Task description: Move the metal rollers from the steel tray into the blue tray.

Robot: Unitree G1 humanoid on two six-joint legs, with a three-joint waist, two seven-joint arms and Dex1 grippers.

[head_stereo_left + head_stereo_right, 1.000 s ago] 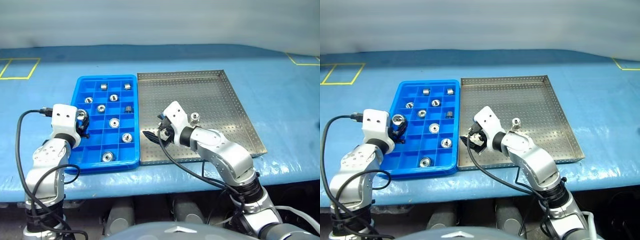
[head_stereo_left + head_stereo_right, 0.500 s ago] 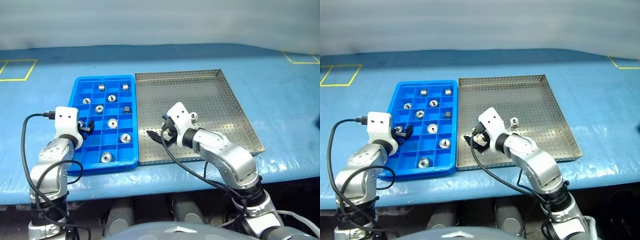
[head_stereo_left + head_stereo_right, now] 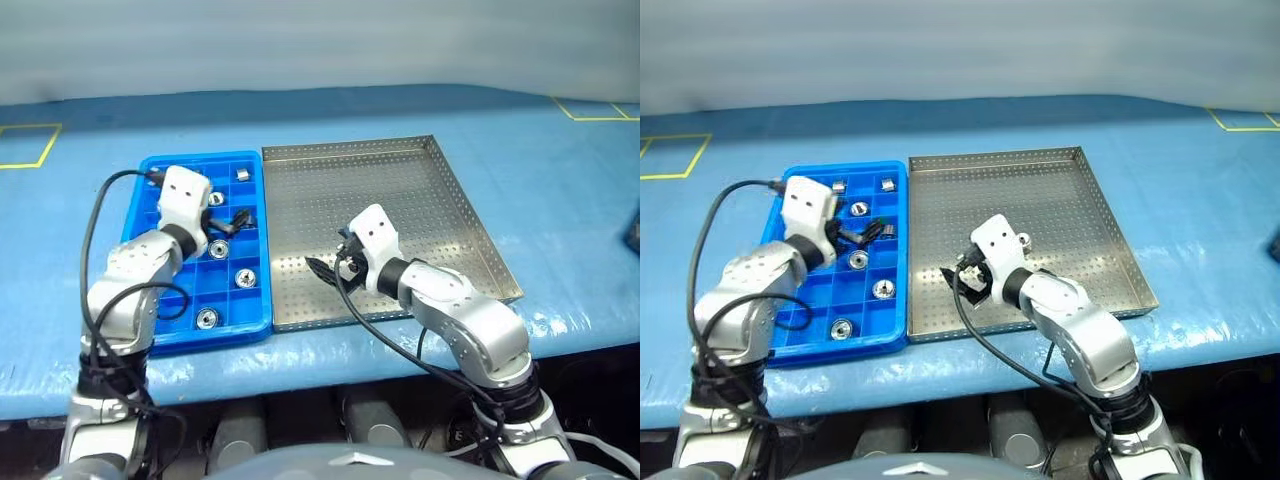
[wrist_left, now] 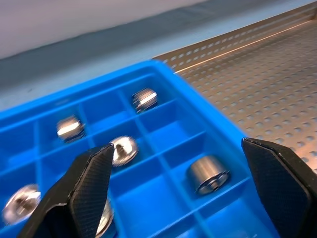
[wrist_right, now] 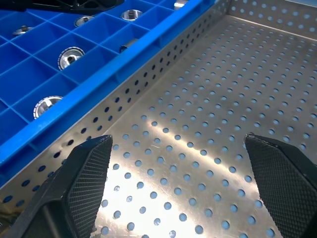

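Note:
The blue tray (image 3: 215, 336) lies to the left of the steel tray (image 3: 400, 180), rim to rim. Several metal rollers (image 3: 245, 277) sit in separate compartments of the blue tray, seen up close as shiny rings (image 4: 208, 173). One roller (image 3: 1023, 239) stands on the steel tray's perforated floor just behind my right wrist. My left gripper (image 3: 236, 221) hovers open over the blue tray's right columns, with nothing between its fingers (image 4: 91, 188). My right gripper (image 3: 322, 268) is open and empty low over the steel tray's near left part, beside the blue tray's wall (image 5: 114, 69).
Both trays rest on a blue-covered table (image 3: 560, 200) with yellow tape marks (image 3: 30, 145) at the far corners. Black cables (image 3: 100, 230) loop from both wrists. The steel tray's far half (image 3: 1040, 185) holds nothing.
My left gripper was shut on a roller at the blue tray's left edge. It has opened, let the roller go and swung right over the tray. The camera view shifted.

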